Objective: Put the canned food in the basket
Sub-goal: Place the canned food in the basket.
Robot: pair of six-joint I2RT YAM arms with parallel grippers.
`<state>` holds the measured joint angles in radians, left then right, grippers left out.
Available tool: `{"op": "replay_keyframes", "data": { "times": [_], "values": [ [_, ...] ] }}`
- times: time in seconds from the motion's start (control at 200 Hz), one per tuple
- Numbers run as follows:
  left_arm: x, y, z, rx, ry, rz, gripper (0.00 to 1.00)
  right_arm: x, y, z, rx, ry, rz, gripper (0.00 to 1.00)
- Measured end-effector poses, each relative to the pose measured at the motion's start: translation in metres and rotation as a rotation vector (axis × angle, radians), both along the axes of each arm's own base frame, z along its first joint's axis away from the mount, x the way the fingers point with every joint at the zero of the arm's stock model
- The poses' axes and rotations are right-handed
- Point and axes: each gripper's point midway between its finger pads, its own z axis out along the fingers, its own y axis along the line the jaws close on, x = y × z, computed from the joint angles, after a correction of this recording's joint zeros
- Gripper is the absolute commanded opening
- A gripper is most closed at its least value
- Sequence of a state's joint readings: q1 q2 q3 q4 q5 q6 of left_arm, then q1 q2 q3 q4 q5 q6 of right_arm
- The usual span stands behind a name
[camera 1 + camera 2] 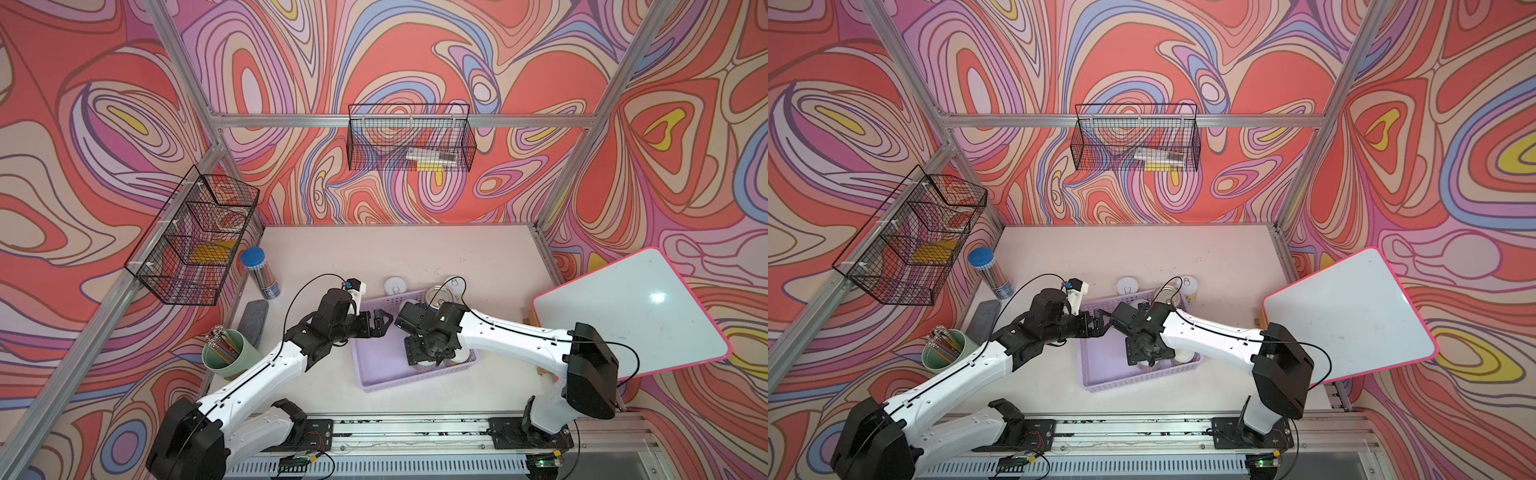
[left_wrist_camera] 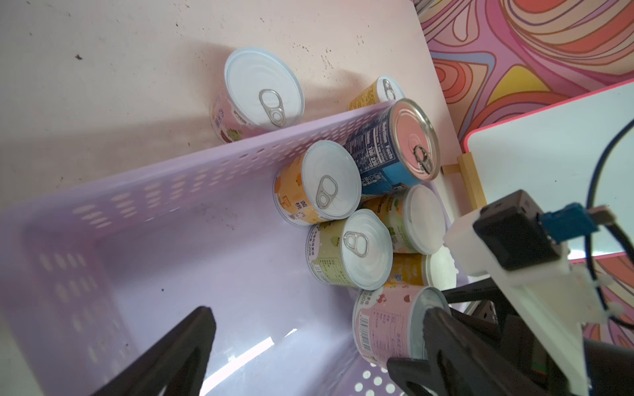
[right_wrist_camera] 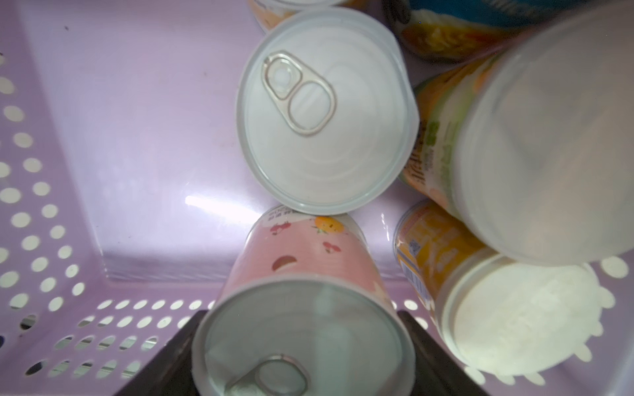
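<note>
In both top views the right arm covers most cans in the basket. Right wrist view: the pink can hides most of the right gripper; this can's lid is cut off at the frame edge; the blue-label can is cropped and blurred. Left wrist view: the basket's far wall hides the yellow can's lower part.

On the pale table a blue-capped clear tube, a grey felt block and a green pencil cup sit along the left, a pink-rimmed whiteboard tilts at the right, and black wire baskets hang on the left rail and the back rail.
</note>
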<state>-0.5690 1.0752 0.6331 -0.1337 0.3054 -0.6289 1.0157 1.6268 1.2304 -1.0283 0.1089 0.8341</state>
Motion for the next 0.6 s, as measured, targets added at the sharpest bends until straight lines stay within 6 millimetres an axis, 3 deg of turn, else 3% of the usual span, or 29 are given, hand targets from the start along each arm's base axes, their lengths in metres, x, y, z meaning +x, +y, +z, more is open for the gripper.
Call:
{"op": "replay_keyframes", "data": {
  "times": [0.31,0.601],
  "values": [
    [-0.036,-0.016,-0.035,0.039,0.053,-0.078,0.99,0.001,-0.014,-0.014,-0.063,-0.015,-0.032,0.37],
    [-0.036,-0.026,-0.032,0.016,0.032,-0.085,0.99,0.003,-0.016,-0.021,-0.065,-0.023,-0.050,0.45]
  ]
}}
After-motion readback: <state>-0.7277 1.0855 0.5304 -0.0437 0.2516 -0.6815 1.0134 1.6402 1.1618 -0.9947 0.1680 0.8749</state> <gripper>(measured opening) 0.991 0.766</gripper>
